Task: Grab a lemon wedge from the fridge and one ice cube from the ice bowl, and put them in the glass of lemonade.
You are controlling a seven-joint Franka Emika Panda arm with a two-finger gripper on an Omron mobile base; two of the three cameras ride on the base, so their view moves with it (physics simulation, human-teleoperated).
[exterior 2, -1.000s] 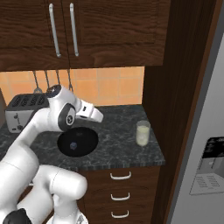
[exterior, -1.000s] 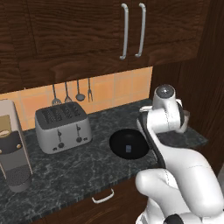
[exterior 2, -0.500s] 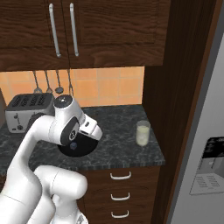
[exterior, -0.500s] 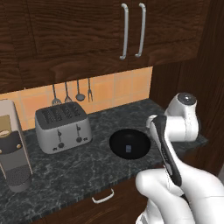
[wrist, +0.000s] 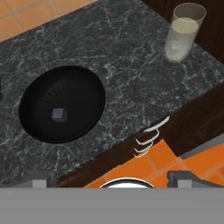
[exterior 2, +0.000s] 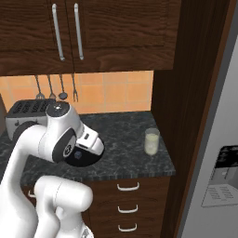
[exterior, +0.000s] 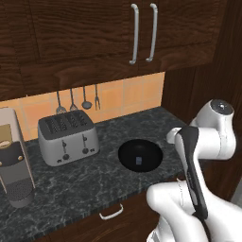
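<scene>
While my end effector (wrist: 112, 177) hangs open off the worktop (wrist: 131, 61) edge, bare stone separates the ice bowl (wrist: 62, 103) from the glass of lemonade (wrist: 183, 33) at two o'clock.

Ice cube (wrist: 59, 115) in ice bowl (wrist: 83, 83)

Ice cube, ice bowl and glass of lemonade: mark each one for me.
ice cube (wrist: 59, 115), hand view, its top face.
ice bowl (wrist: 89, 83), hand view, its inner wall.
glass of lemonade (wrist: 180, 38), hand view, its liquid-filled side.

Silver four-slot toaster (exterior: 67, 138) on dark marble counter (exterior: 99, 177), utensils (exterior: 78, 100) on the orange-tiled backsplash (exterior: 123, 94)
</scene>
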